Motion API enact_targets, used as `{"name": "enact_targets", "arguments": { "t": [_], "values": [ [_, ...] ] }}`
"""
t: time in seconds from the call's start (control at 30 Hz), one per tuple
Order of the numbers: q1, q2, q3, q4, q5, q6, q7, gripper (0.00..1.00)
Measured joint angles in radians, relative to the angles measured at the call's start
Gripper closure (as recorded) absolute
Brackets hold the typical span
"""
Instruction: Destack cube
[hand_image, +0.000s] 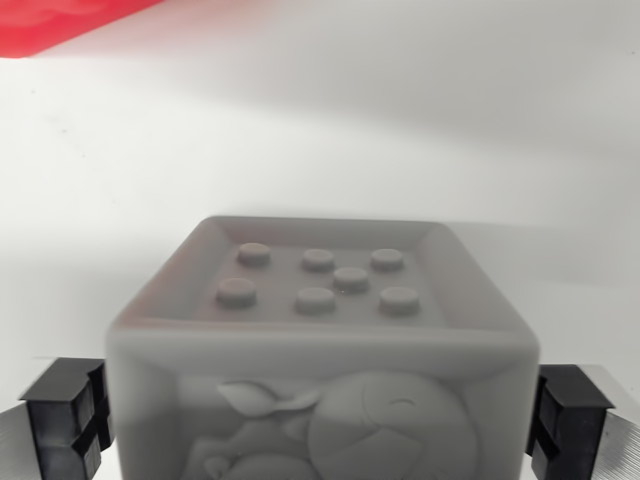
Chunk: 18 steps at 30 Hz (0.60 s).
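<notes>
We have the grey cube (325, 350) at 6 o'clock in the wrist view, filling the lower centre between our fingers (65, 412). One black pad stands at each side face, seemingly touching, so we appear to be pinching it. It looks like rigid moulded plastic, light and stiff, its smooth sides perhaps slippery. We judge the side walls the best hold. Whatever lies beneath it is hidden. A red object (60, 22) lies at 11 o'clock on the white surface (330, 130).
</notes>
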Motion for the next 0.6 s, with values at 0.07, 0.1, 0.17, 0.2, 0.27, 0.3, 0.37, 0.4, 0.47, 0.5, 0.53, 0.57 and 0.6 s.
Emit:
{"name": "enact_targets", "arguments": {
  "t": [0.07,0.1,0.17,0.2,0.27,0.3,0.37,0.4,0.47,0.5,0.53,0.57,0.6],
  "values": [
    [0.000,-0.003,0.000,-0.001,0.000,-0.002,0.000,0.00],
    [0.000,-0.008,0.000,-0.002,0.000,-0.004,0.000,0.00],
    [0.000,-0.018,0.000,-0.005,0.000,-0.010,0.000,0.00],
    [0.000,-0.020,0.000,-0.005,0.000,-0.012,0.000,0.00],
    [0.000,-0.031,0.000,-0.008,0.000,-0.020,0.000,0.00],
    [0.000,-0.037,0.000,-0.009,0.000,-0.024,0.000,0.00],
    [0.000,-0.049,0.000,-0.013,0.000,-0.033,0.000,0.00],
    [0.000,-0.052,0.000,-0.014,0.000,-0.035,0.000,0.00],
    [0.000,-0.066,0.001,-0.018,0.000,-0.044,0.000,0.00],
    [-0.001,-0.073,0.001,-0.020,0.001,-0.049,0.000,0.00],
    [-0.001,-0.081,0.001,-0.022,0.001,-0.055,0.000,0.00],
    [-0.001,-0.089,0.001,-0.023,0.001,-0.061,0.000,0.00],
    [-0.001,-0.097,0.002,-0.026,0.001,-0.068,0.000,0.00]
  ]
}}
